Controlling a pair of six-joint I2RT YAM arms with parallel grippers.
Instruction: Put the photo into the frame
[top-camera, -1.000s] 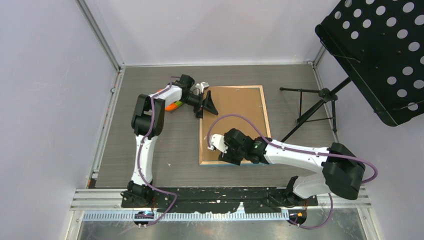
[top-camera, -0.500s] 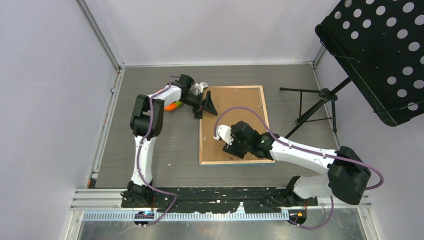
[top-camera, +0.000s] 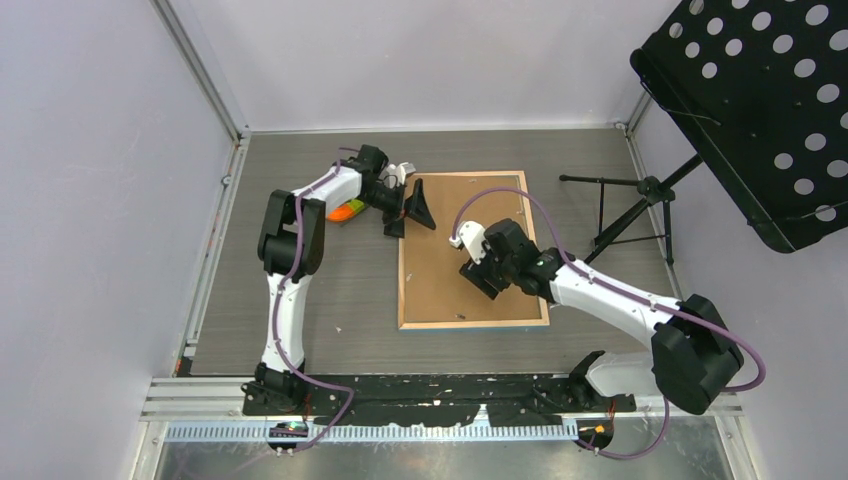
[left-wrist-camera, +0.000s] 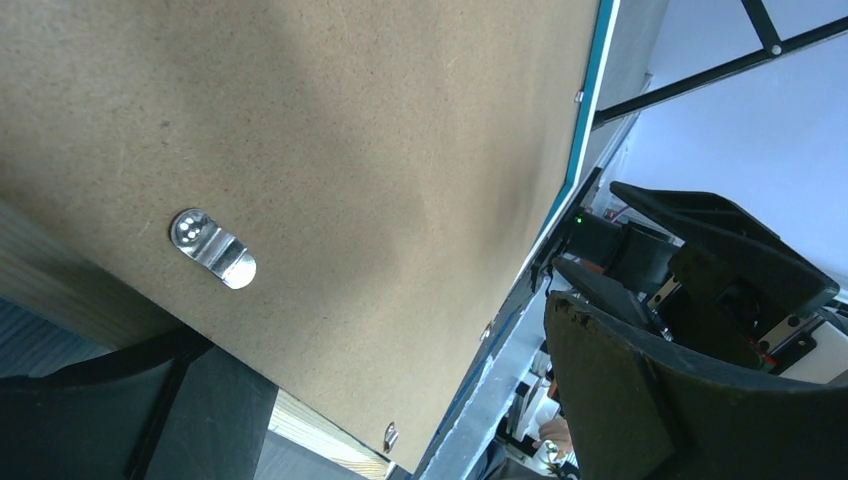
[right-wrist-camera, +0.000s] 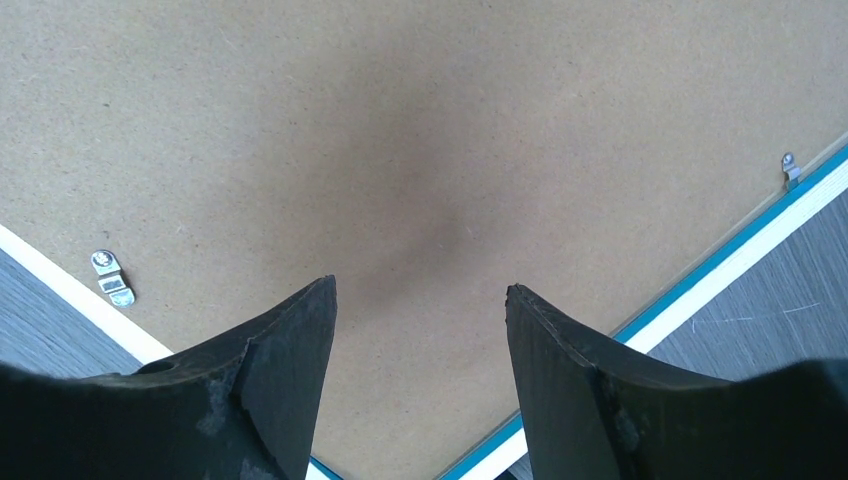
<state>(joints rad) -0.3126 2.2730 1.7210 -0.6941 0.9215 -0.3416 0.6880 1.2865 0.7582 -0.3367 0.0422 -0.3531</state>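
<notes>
From above, the light is even and diffuse. The pale walls (top-camera: 100, 200) read bright, the grey worktop (top-camera: 350, 280) keeps crisp grain, and only faint, soft shadows lie beside the arms. That picture is sharp out to its edges.

In the right wrist view a soft dark shadow pools on the backing board (right-wrist-camera: 420, 100) just ahead of the right tool (right-wrist-camera: 420, 300). Its black fingers (right-wrist-camera: 270, 390) are slightly out of focus.

In the left wrist view the metal clip (left-wrist-camera: 212, 248) glints and the background at upper right is washed out. The fingers (left-wrist-camera: 640, 400) of the left tool (left-wrist-camera: 375, 330) are blurred and almost featureless dark.
</notes>
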